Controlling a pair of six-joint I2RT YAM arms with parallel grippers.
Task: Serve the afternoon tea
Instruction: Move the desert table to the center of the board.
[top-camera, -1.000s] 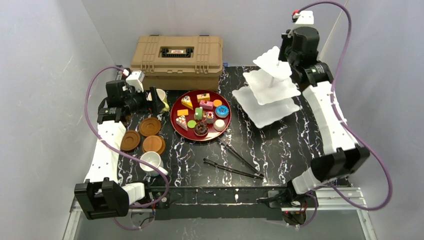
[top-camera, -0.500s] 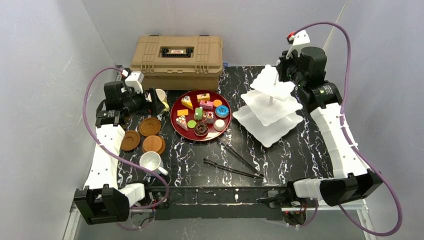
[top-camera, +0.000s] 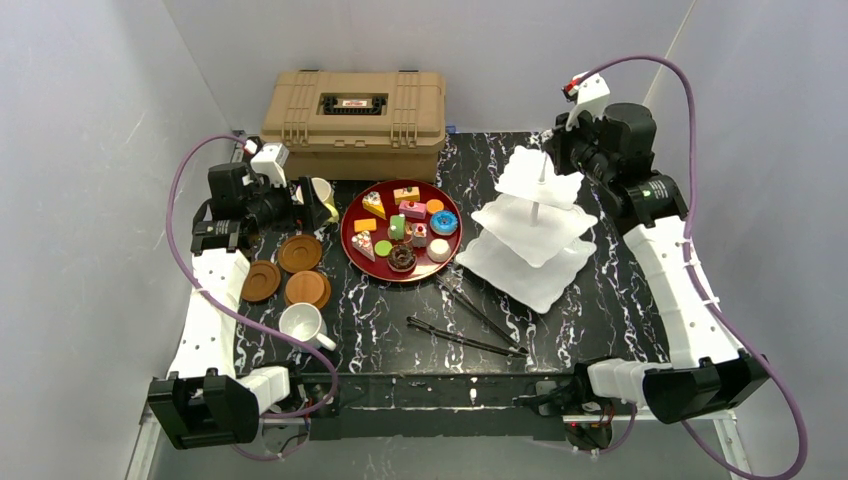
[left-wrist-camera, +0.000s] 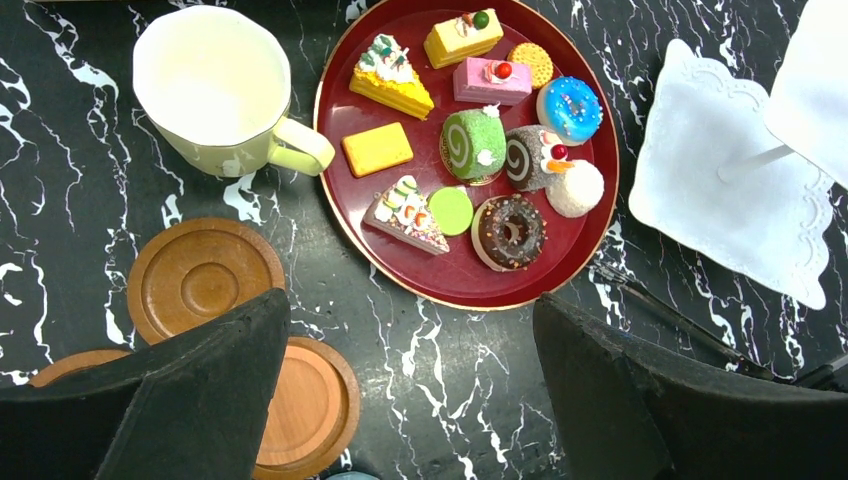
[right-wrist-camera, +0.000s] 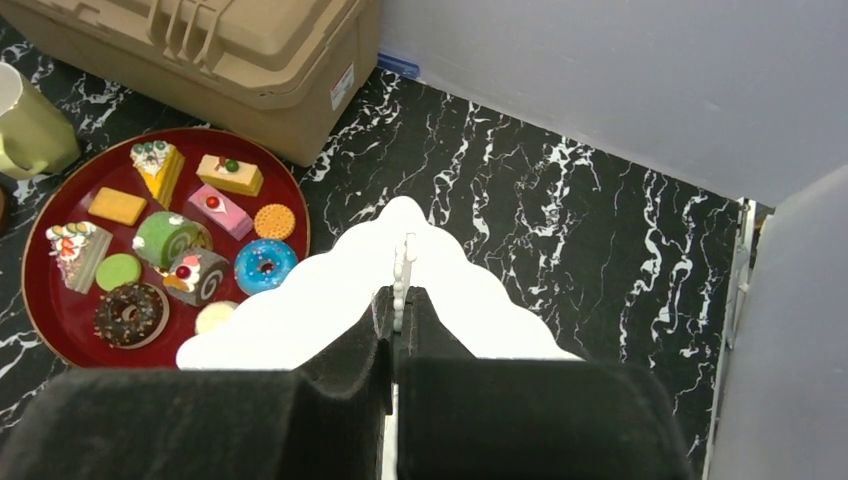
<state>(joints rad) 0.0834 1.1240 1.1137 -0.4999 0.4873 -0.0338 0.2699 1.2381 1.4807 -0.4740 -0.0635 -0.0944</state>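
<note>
Saucers (left-wrist-camera: 205, 282) lie just under L gripper (left-wrist-camera: 408, 320), toward its left finger. Pale-yellow mug (left-wrist-camera: 205, 90) is ahead-left of it and cakes (left-wrist-camera: 478, 140) on red tray (left-wrist-camera: 458, 272) straight ahead. Jaws wide apart, nothing held. White mug (top-camera: 300, 322) sits back toward L arm's base. R gripper (right-wrist-camera: 397, 322) is pinched tight on stand (right-wrist-camera: 330, 310) by its centre post (right-wrist-camera: 405, 258), top tier right under it. In last sec stand came down and back a little, less tipped now, bottom tier near tray. Can't tell if it's landed. Prob set-down next, then load cakes.
</note>
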